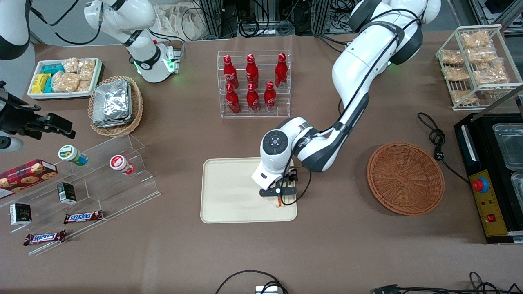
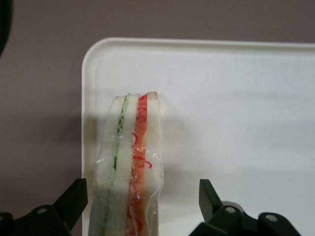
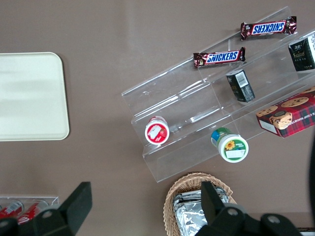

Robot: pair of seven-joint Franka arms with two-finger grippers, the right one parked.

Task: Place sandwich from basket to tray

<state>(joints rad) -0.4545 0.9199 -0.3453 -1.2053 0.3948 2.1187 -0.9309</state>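
Observation:
The sandwich (image 2: 129,162), wrapped in clear film with green and red filling lines, stands on edge on the cream tray (image 2: 236,98) near one of its corners. My left gripper (image 2: 142,199) is open around it. One finger (image 2: 74,196) is close beside the bread and the other finger (image 2: 209,196) stands clear of it. In the front view the gripper (image 1: 280,195) hangs low over the tray (image 1: 229,192), at the tray's end nearer the basket, with the sandwich (image 1: 279,203) just showing under it. The reddish-brown basket (image 1: 405,177) sits empty toward the working arm's end.
A clear rack of red bottles (image 1: 253,83) stands farther from the front camera than the tray. A clear stepped shelf (image 1: 102,179) with snacks lies toward the parked arm's end. A black cable (image 1: 437,139) and a black appliance (image 1: 490,175) lie next to the basket.

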